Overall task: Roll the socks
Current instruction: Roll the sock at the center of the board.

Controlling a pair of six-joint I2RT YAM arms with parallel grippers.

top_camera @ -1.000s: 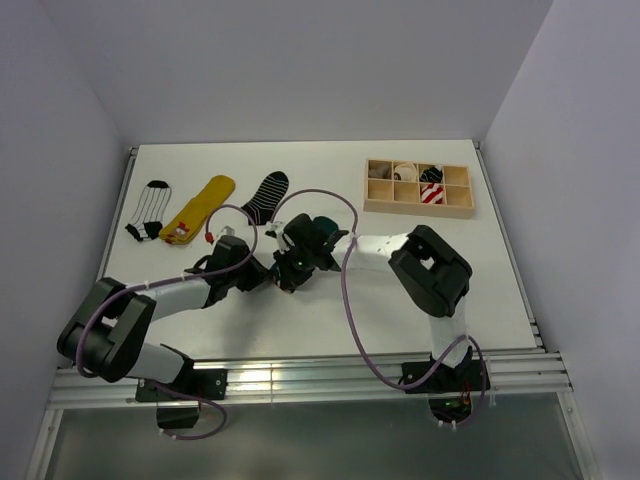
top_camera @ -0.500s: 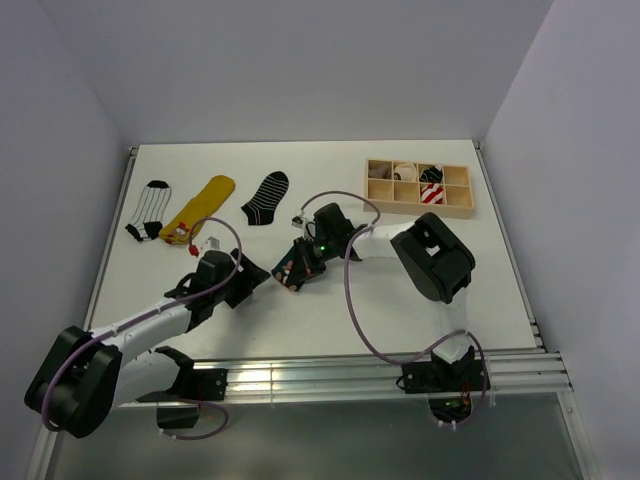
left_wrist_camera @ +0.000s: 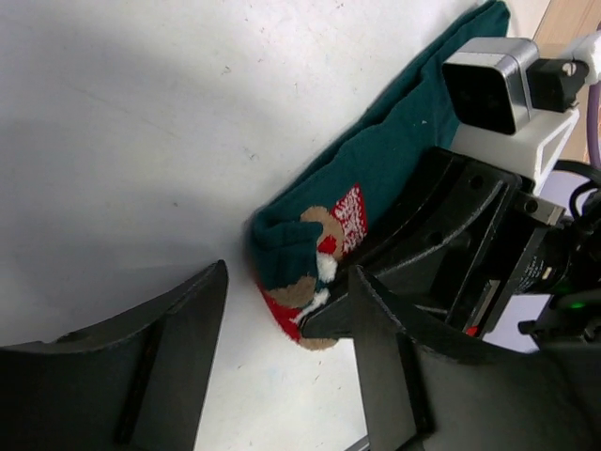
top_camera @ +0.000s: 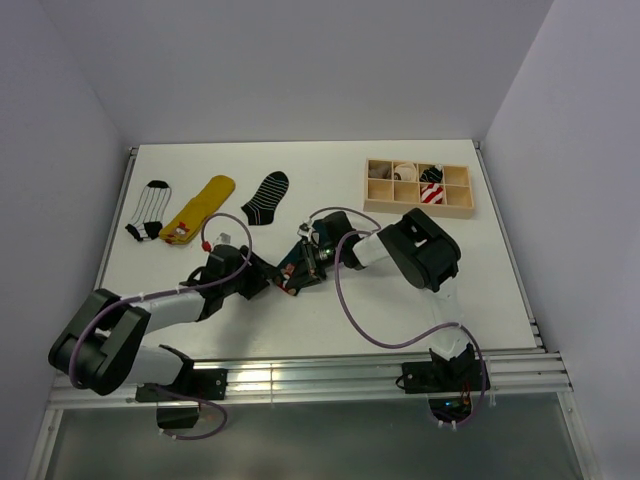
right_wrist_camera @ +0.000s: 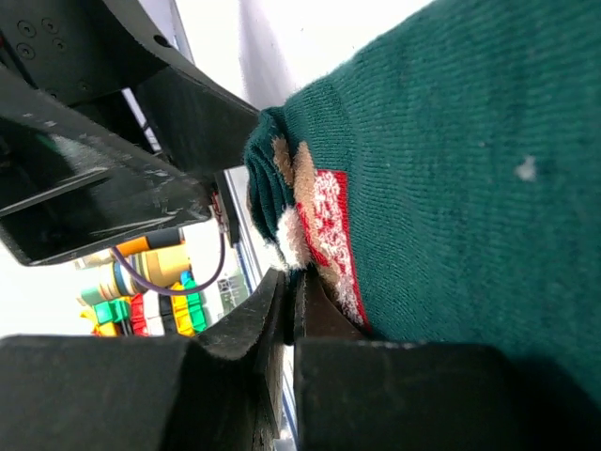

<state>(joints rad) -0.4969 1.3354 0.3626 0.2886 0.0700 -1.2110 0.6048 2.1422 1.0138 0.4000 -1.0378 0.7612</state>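
One green sock (top_camera: pixel 292 270) lies mid-bench (top_camera: pixel 450 280), well left of the wooden box (top_camera: pixel 420 210), between both arms.

Left wrist view: the left gripper (left_wrist_camera: pixel 291 282) has its jaws apart. The sock's rolled end sits just ahead, and its long side runs away.

Right wrist view: the right gripper (right_wrist_camera: pixel 291 291) has its jaws pinching that rolled end.

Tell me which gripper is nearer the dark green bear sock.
Right. The right gripper is shut on the edge of the dark green bear sock; the left gripper is open, straddling its rolled end without gripping.
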